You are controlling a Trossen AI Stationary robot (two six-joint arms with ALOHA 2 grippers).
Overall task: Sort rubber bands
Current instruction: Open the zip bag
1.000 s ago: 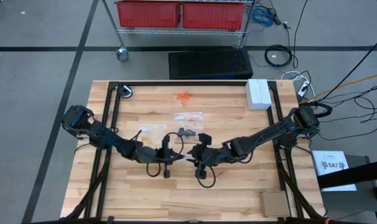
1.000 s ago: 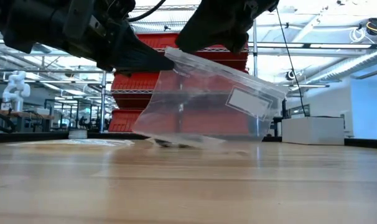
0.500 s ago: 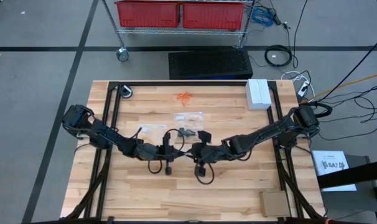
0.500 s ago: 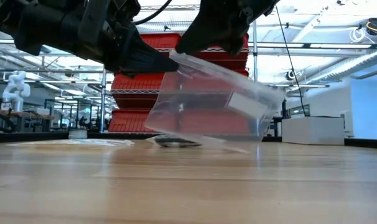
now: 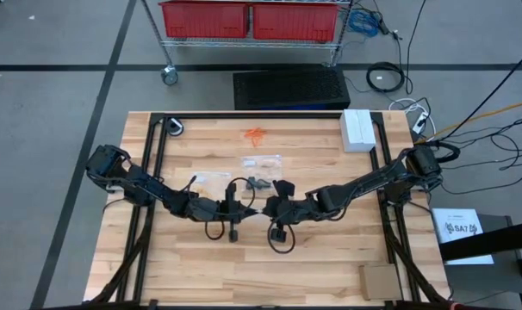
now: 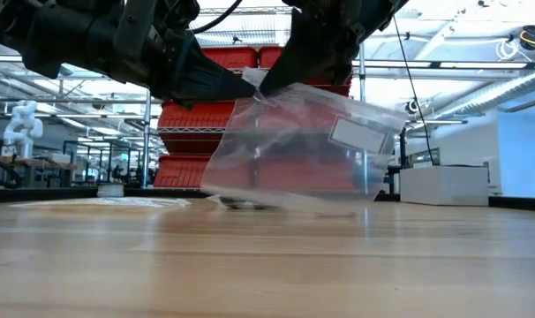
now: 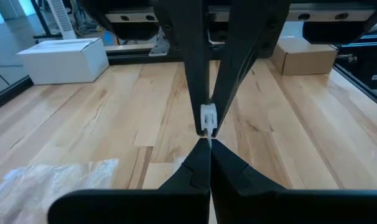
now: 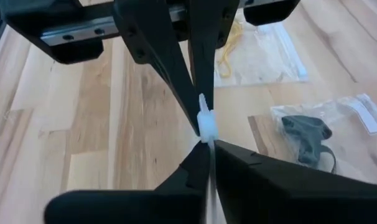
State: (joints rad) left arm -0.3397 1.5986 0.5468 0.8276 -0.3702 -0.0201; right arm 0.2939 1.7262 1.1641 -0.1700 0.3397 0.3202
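My left gripper point(image 5: 246, 209) and my right gripper point(image 5: 266, 209) meet tip to tip over the table's middle, both shut on a clear zip bag point(image 6: 298, 150) with a white label point(image 6: 357, 134). Orange rubber bands point(image 5: 257, 134) lie loose near the far edge. Black rubber bands point(image 8: 307, 140) lie inside a clear bag on the table. Pale yellow rubber bands point(image 8: 229, 53) lie in another bag point(image 5: 263, 161) left of it. My left gripper pinches the bag's top edge point(image 6: 250, 91) between its two fingers, beside the white slider point(image 7: 208, 118). Its fingers come nearly level from the table's left. The bag hangs below them, tilted. My right gripper pinches the same top edge point(image 8: 205, 127) at the white slider, right against the left fingertips. Its fingers slant down from the table's right. The bag hangs below; whether its lower edge point(image 6: 276, 201) touches the table, I cannot tell.
A white box point(image 5: 357, 129) stands at the far right and a cardboard box point(image 5: 380, 280) at the near right corner. The other clear bag point(image 7: 51, 177) lies left of the black bands. Black cable loops point(image 5: 281, 239) hang under both wrists.
My right gripper has shifted a little toward the left gripper and has shut on the bag's top edge. The bag has swung slightly, and its label end has risen.
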